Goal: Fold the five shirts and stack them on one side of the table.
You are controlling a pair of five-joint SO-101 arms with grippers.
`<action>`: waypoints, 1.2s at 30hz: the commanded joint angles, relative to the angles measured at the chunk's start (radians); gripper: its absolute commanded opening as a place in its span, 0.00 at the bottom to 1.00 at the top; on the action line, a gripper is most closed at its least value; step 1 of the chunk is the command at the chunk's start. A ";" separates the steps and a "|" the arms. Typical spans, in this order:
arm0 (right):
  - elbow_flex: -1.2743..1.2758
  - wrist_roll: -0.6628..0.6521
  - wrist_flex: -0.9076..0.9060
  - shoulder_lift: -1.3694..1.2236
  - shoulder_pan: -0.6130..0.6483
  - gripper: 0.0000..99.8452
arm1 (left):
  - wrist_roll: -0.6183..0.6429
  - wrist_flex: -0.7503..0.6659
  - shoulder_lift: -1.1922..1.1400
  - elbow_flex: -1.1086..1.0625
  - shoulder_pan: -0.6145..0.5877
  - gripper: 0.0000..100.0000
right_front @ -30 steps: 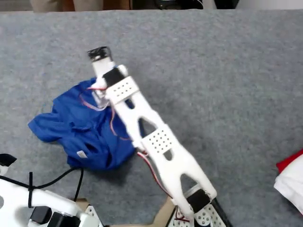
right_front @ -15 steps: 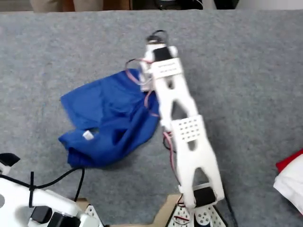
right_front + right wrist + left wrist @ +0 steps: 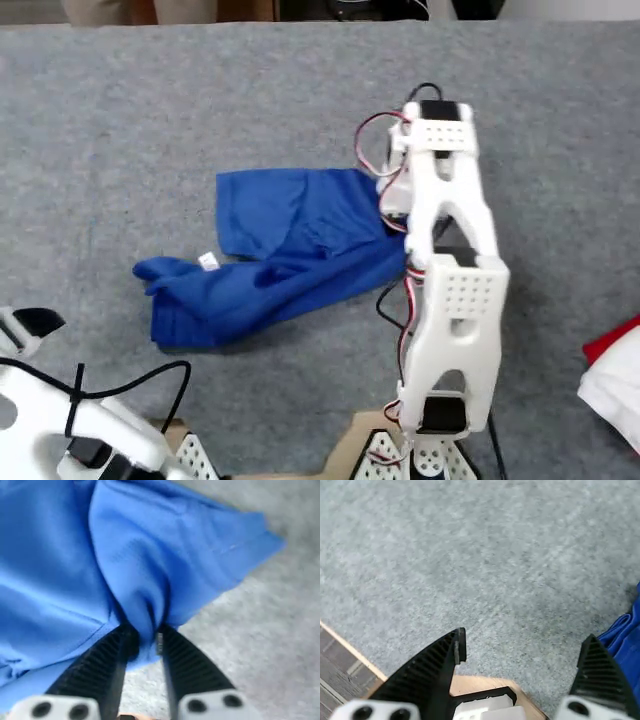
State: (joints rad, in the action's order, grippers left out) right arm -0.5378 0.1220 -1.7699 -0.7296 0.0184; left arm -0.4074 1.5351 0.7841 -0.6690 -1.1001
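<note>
One blue shirt [image 3: 290,250] lies crumpled near the middle of the grey-covered desk [image 3: 140,110]. Its far part is spread partly flat and its near edge is bunched into a long roll, with a small white label [image 3: 208,262] toward the roll's left end. The right tool [image 3: 145,636] is clamped on a pinch of the shirt's fabric, its two black fingers [image 3: 112,655] pressed close with blue cloth gathered between them. In the high view that arm [image 3: 450,300] stretches from the desk's near edge to the shirt's right side. The left tool [image 3: 526,645] is at the near left corner, jaws wide apart over bare grey covering and holding nothing. A red and white cloth [image 3: 615,375] lies at the desk's right edge, well apart from the shirt.
</note>
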 commanded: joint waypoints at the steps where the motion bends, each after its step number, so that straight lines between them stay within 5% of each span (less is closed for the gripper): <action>1: 0.008 -0.014 -0.017 0.165 -0.022 0.32 | -0.002 -0.011 0.019 0.000 0.046 0.36; 4: 0.007 -0.012 -0.014 0.248 0.056 0.40 | -0.002 -0.011 0.018 0.000 0.071 0.36; 10: -0.024 -0.005 0.055 0.344 0.344 0.40 | -0.002 -0.011 0.013 -0.002 0.071 0.36; 21: -0.176 0.199 0.712 -0.051 0.630 0.40 | -0.002 -0.014 0.019 -0.029 0.074 0.36; 26: -0.503 0.304 0.661 -0.335 0.638 0.40 | -0.002 -0.014 0.019 -0.057 0.074 0.36; 36: -0.967 0.293 0.358 -0.644 0.668 0.35 | -0.002 -0.104 0.015 -0.097 0.072 0.36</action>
State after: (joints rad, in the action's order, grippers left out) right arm -1.4216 0.4196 -1.3525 -1.3648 0.6644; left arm -0.4089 1.4722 0.7856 -0.7595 -1.0372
